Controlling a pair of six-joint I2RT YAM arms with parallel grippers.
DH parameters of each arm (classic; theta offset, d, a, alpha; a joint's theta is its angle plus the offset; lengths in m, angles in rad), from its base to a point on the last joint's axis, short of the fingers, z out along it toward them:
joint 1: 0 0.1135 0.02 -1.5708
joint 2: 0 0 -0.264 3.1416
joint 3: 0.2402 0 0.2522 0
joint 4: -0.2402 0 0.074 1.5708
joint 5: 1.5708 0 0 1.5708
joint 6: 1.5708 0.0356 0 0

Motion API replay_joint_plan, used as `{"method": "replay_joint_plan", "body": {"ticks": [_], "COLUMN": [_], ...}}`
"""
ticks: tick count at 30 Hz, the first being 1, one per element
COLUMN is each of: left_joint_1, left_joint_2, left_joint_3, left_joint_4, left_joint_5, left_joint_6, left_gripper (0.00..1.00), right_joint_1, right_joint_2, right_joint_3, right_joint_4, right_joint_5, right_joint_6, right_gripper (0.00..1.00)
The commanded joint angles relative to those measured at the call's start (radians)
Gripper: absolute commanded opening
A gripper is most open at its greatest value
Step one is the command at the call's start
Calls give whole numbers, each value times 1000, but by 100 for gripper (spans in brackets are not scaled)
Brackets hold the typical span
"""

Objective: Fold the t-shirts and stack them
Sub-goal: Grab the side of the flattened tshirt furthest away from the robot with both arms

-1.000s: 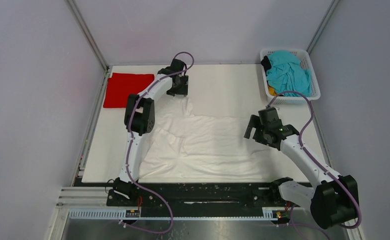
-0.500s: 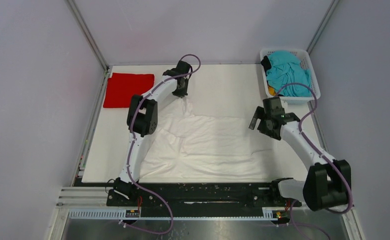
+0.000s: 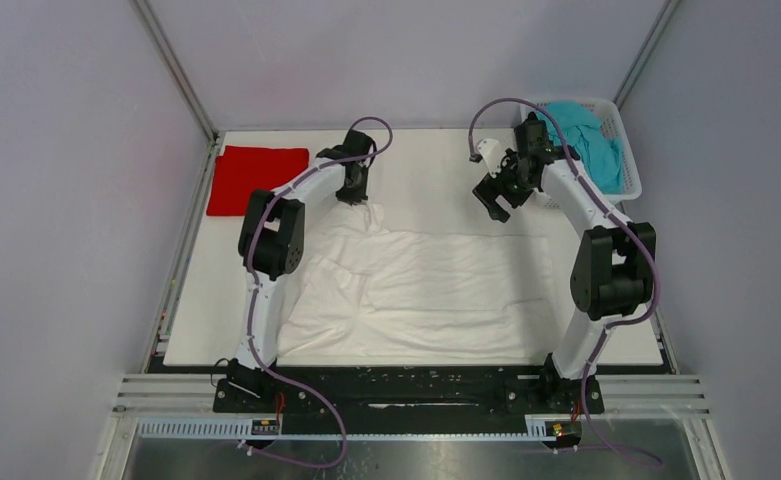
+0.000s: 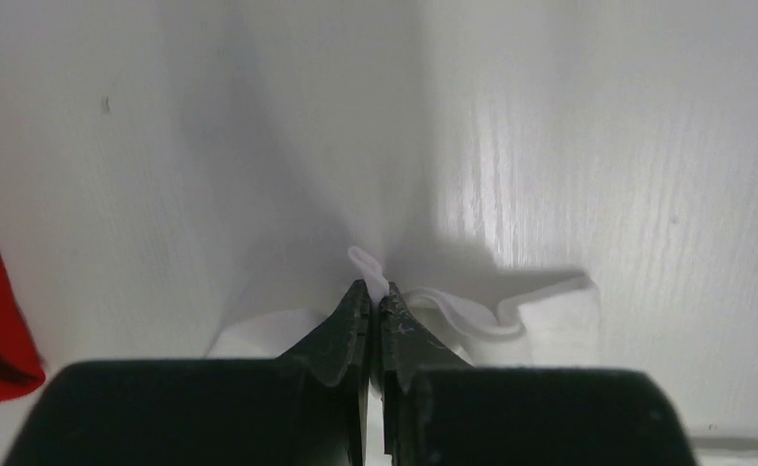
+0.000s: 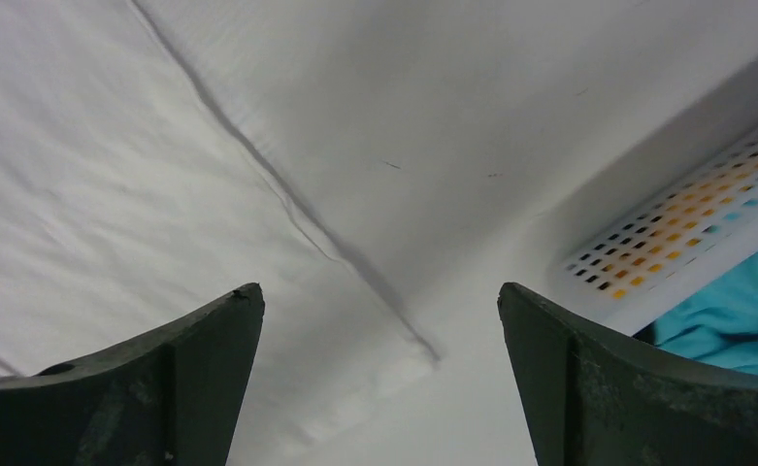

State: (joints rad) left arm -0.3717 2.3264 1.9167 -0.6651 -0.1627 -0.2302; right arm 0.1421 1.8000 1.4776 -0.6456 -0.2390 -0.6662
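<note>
— Right gripper (image 3: 496, 197) swings from mid-table up beside the basket (image 3: 628, 172); left gripper (image 3: 356, 192) closes.
— Top: white shirt (image 3: 416, 290) flat mid-table, long axis left-right.
— Left wrist: jaws pinched on its far-left corner.
— Right wrist: jaws wide, empty. Far-right corner sits below the gap, so this arm's nearer.

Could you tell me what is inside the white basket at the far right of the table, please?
A teal t-shirt lies on top in the white basket, and orange cloth shows through its side holes. Whatever lies deeper is covered.
</note>
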Motion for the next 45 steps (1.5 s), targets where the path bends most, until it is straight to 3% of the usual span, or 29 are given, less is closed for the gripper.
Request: {"method": "replay_joint_plan", "body": {"ticks": [1,5,11,24,38,45], "left_joint_1": [7,8,8,8,7,7], "left_joint_2": [-145,-205,-271,-370,-406,-429], "left_joint_3": [-81,-155,-236,-376,-411,-423], "left_joint_4": [73,119,159,236,249,251], "left_joint_5": [-3,37,34,73,85,87], "left_joint_6": [-29,-59,-96,-142,-169,-175], "left_gripper": [0,0,0,0,0,0], "right_joint_1": [-4,-12,-25,-50,-34,19], "right_joint_2": [82,130,178,325,346,318], "right_joint_3": [118,127,131,147,164,61], "right_joint_4": [-284,-390,-431,-393,-462,-450], "right_joint_5": [53,138,123,221,211,301], "right_joint_6": [-505,-627,-707,-681,-688,-681], "right_gripper": [100,99,98,87,78,74]}}
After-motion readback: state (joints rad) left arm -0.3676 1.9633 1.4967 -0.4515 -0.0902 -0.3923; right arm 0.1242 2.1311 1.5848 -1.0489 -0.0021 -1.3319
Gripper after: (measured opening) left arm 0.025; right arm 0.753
